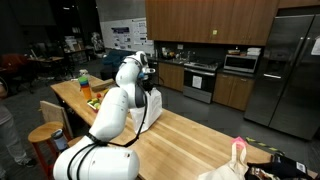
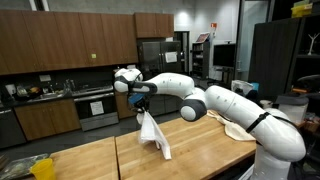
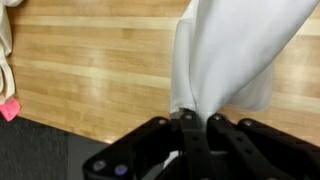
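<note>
My gripper (image 3: 196,122) is shut on a white cloth (image 3: 225,55) and holds it by one end above the wooden table. In both exterior views the cloth (image 2: 154,136) hangs down from the gripper (image 2: 141,107) with its lower end near or on the tabletop (image 2: 90,160). In an exterior view the cloth (image 1: 153,103) shows behind the arm, below the gripper (image 1: 147,75). In the wrist view the cloth hangs from the jaws over the wood planks (image 3: 90,70).
A pink item (image 3: 9,108) and a pale cloth edge (image 3: 6,45) lie at the wrist view's left. Stacked cups and food items (image 1: 85,85) stand at the table's far end. A bag (image 1: 236,158) and stools (image 1: 48,133) are near the table. Kitchen cabinets and a fridge (image 1: 290,70) stand behind.
</note>
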Robot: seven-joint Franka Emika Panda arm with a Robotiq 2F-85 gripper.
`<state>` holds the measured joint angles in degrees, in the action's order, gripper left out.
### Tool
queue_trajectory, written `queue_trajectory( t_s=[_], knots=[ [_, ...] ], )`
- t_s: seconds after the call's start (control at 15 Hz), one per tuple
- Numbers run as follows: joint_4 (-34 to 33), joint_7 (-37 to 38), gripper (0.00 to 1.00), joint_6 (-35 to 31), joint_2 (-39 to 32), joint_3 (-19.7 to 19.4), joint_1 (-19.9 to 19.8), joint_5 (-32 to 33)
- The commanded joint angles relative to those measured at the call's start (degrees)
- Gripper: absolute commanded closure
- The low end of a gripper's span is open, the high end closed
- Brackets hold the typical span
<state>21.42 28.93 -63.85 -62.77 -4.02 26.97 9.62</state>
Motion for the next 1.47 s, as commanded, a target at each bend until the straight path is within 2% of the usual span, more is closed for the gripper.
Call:
queue_trajectory(
  t_s=[0.0, 0.4, 0.47, 0.67, 0.73, 0.8, 0.87, 1.13, 1.4],
  knots=[
    [0.60, -11.43, 0.98, 1.76, 0.99, 0.25, 0.64, 1.04],
    [0.77, -32.12, 0.98, 0.99, 0.89, 0.40, 0.15, 2.62],
    [-0.05, -26.09, 0.93, 0.85, -0.06, 0.49, 0.41, 1.50],
    [-0.40, -30.45, 0.93, 1.01, -0.29, 0.52, 0.17, 2.13],
    [-0.46, -30.78, 0.98, 1.04, -0.32, 0.52, 0.12, 2.14],
    [-0.54, -30.60, 0.98, 1.12, -0.63, 0.47, 0.06, 2.16],
    [-0.77, -34.42, 0.98, 1.13, -0.87, 1.22, 0.25, 2.01],
    [-1.09, -48.18, 0.98, 0.30, -0.56, 0.23, 2.71, 6.83],
    [2.16, -61.38, 0.98, -0.37, 2.11, 0.24, 3.80, 10.08]
  ],
)
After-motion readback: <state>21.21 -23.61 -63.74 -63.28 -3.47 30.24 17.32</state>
